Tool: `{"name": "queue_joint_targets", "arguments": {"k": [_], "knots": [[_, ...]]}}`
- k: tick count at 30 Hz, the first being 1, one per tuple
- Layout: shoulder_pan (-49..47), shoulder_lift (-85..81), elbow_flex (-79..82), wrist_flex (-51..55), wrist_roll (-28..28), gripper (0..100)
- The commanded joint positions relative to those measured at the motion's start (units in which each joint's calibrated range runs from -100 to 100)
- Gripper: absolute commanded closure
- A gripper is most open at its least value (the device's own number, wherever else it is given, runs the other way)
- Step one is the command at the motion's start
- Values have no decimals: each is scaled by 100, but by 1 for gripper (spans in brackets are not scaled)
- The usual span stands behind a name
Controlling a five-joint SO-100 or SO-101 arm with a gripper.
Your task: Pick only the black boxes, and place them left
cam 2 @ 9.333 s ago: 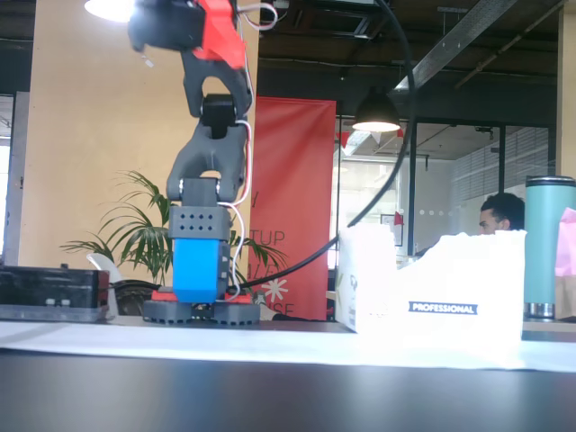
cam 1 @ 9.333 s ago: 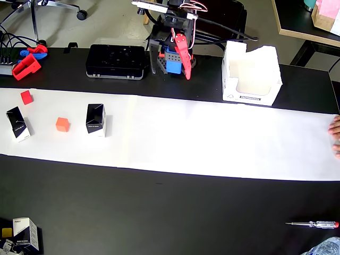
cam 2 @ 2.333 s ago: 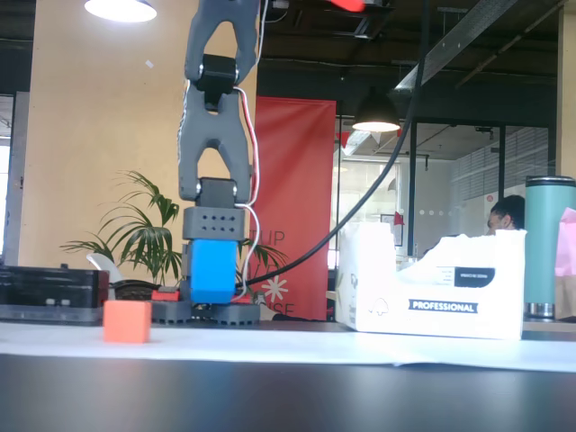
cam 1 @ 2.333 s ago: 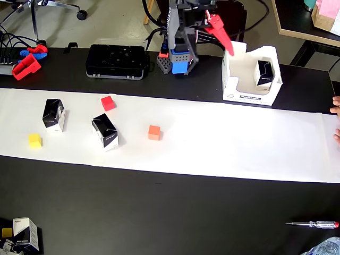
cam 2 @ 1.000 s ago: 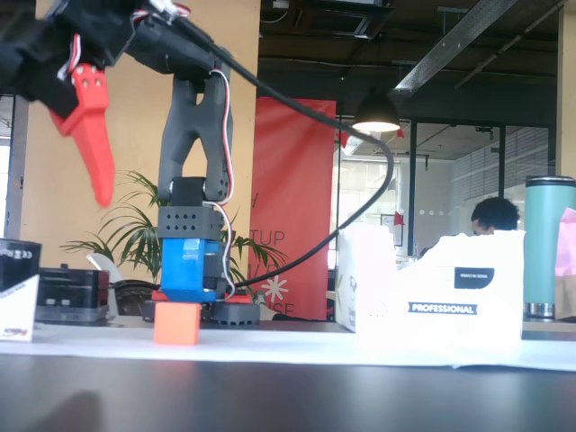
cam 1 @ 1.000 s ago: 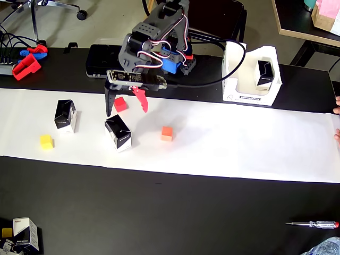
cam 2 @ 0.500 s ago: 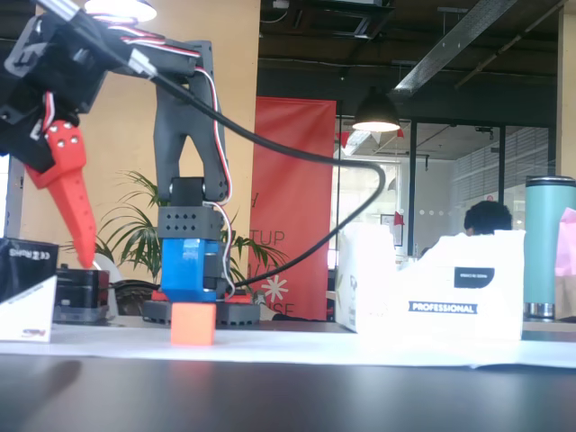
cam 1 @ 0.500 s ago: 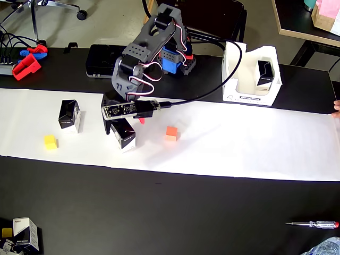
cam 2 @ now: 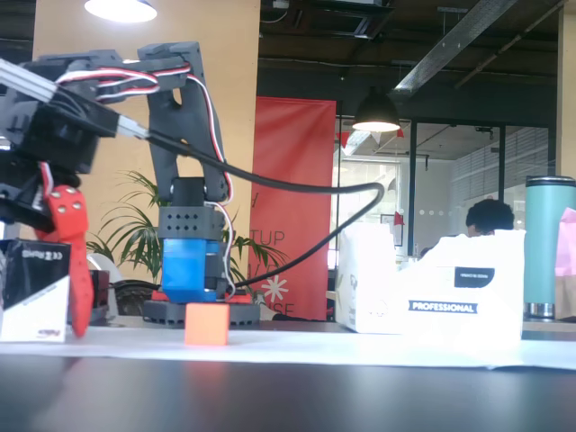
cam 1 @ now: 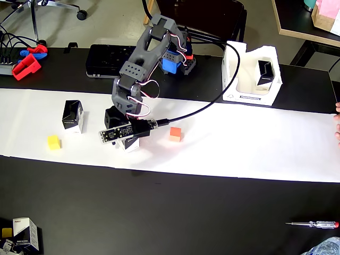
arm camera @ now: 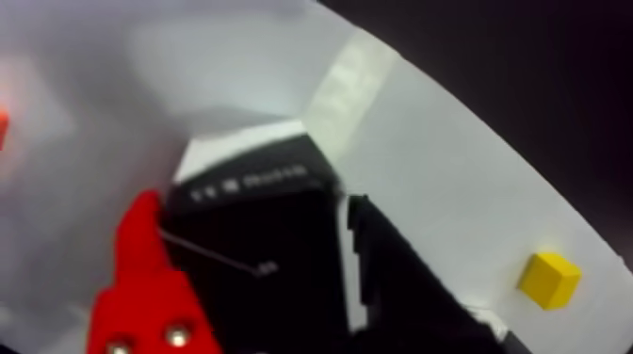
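Note:
One black box (cam 1: pixel 132 144) stands on the white paper strip, mostly covered by my arm in the overhead view. My gripper (cam 1: pixel 124 139) is down over it and open. In the wrist view the red finger (arm camera: pixel 146 273) sits at the box's (arm camera: pixel 252 193) left side and the black finger (arm camera: pixel 396 273) at its right side. The fixed view shows the same box (cam 2: pixel 33 286) resting on the paper with the red finger (cam 2: pixel 70 256) beside it. A second black box (cam 1: pixel 73 116) stands further left. A third one (cam 1: pixel 264 73) is inside the white carton (cam 1: pixel 240 96).
A yellow cube (cam 1: pixel 53 142) lies left of the gripper and an orange cube (cam 1: pixel 175 134) right of it. A black device (cam 1: pixel 116 61) sits behind the paper, red and blue parts (cam 1: pixel 26 62) at back left. A screwdriver (cam 1: pixel 313 224) lies at front right. A hand (cam 1: pixel 336 130) shows at the right edge.
The arm swung from the carton, where one black box now sits, out to the paper and came down over the middle black box. The paper and the things on it crept rightward.

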Motion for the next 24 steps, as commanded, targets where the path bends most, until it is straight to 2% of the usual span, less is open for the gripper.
{"name": "queue_joint_targets", "arguments": {"k": [1,4,18,24], "knots": [[-313,-254,-489,74,-461,84],[-408,-309,-578,623,-603,90],[-555,-2885,-631,4589,-603,90],[-1006,-3976,-82,4700,-993,90]]}}
